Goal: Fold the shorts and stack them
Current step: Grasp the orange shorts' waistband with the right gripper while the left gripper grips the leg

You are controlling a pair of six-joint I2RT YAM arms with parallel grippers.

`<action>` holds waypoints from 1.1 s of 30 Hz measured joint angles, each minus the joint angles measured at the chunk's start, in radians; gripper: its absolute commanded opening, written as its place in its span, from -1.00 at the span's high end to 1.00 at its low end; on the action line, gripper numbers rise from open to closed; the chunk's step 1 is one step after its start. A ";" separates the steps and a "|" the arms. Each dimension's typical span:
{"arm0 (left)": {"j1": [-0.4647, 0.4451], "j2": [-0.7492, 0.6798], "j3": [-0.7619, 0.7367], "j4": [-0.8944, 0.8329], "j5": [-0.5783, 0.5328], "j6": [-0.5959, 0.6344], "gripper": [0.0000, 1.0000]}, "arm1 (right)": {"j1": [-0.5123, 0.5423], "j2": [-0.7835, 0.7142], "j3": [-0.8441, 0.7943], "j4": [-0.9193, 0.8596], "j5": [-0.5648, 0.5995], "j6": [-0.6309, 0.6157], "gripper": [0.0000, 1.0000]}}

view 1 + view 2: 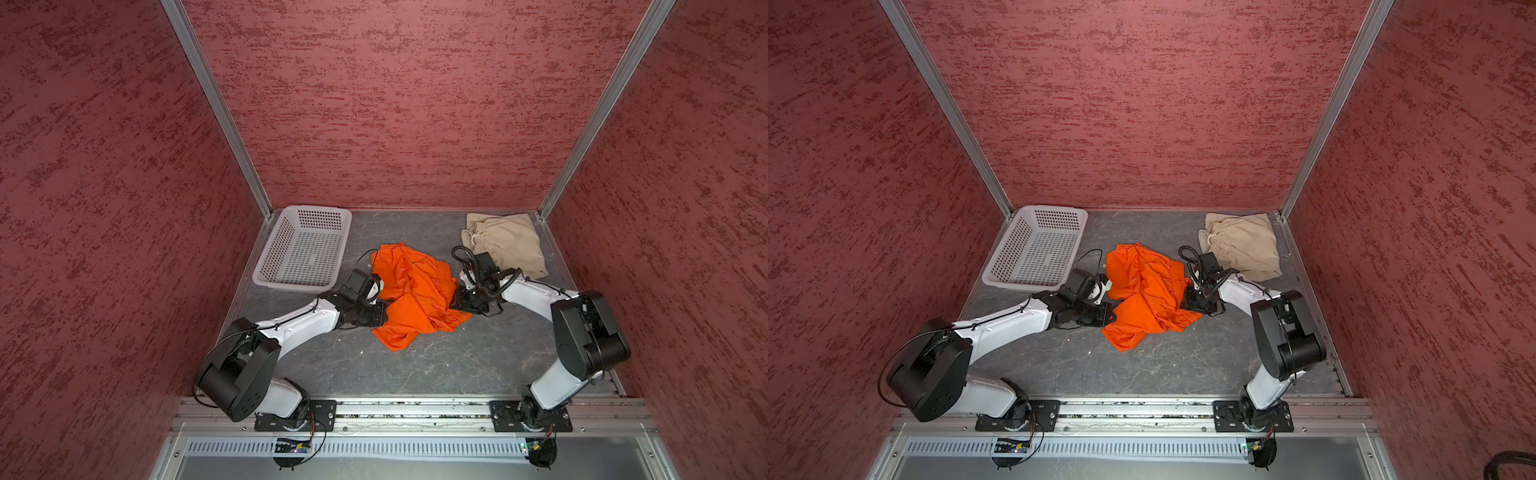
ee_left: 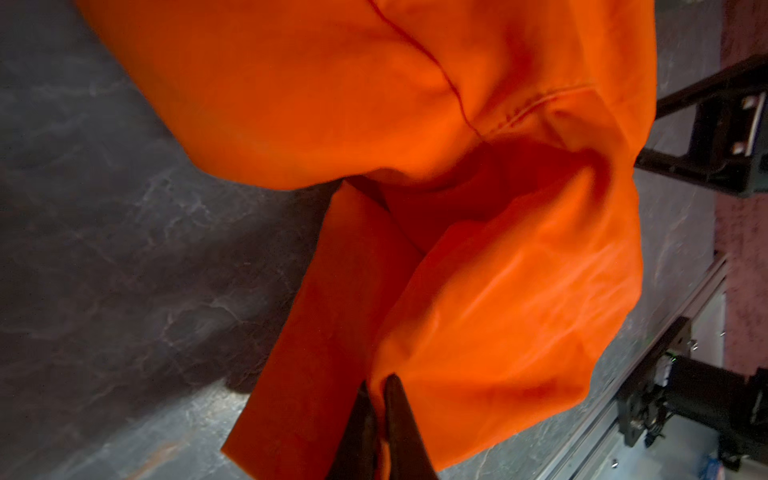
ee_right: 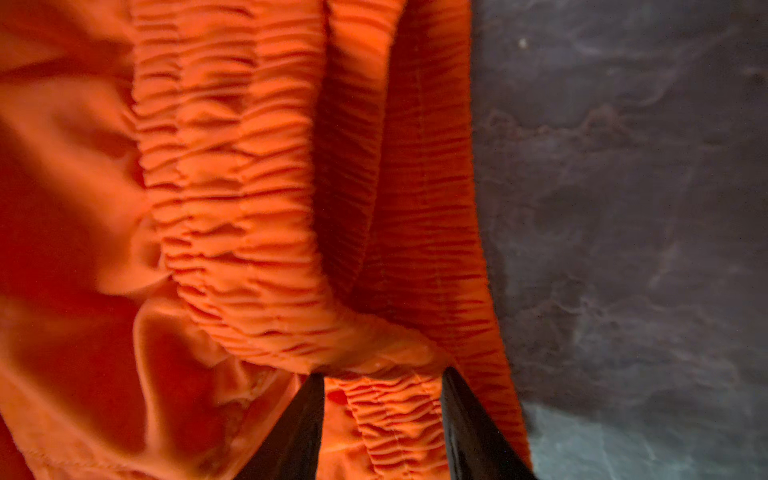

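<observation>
Orange shorts (image 1: 411, 295) (image 1: 1148, 291), bright cloth with a gathered elastic waist, lie crumpled in a loose heap near the middle of the dark grey marbled tabletop (image 1: 457, 361) in both top views. One flap trails toward 6 o'clock.

The left end effector (image 1: 380, 309) (image 2: 379, 390) meets the heap at its 9 o'clock edge. In the left wrist view its black fingers (image 2: 399, 411) are pressed together, pinching a fold of the orange shorts (image 2: 457, 124) at the cloth's edge.

The right end effector (image 1: 455, 305) (image 3: 382, 374) comes in at the heap's 3 o'clock edge. In the right wrist view its two black fingers (image 3: 299, 428) stand apart on either side of the ruched waistband (image 3: 232, 187), which runs between them. I cannot tell whether they are squeezing the band or only straddle it.

A second pair, beige cloth shorts with a gathered waist and a white drawstring (image 1: 505, 245) (image 1: 1244, 245), lies folded at about 1 o'clock from the orange heap, in the far corner, apart from it and just beyond the right arm's wrist.

A white perforated plastic basket (image 1: 280, 245) (image 1: 1013, 253) sits at about 10 o'clock from the heap, near the left arm but not touching the cloth.
</observation>
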State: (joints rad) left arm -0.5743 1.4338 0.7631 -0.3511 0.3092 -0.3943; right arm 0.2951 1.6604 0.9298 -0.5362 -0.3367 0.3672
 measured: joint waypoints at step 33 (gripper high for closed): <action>0.143 -0.014 0.227 -0.178 -0.122 0.114 -0.05 | -0.081 -0.314 -0.227 -0.123 0.017 0.181 -0.25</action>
State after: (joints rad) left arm -0.4309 1.4200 0.9901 -0.5293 0.1871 -0.2798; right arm 0.2138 1.3468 0.7033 -0.6594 -0.3195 0.5484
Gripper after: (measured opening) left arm 0.527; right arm 0.626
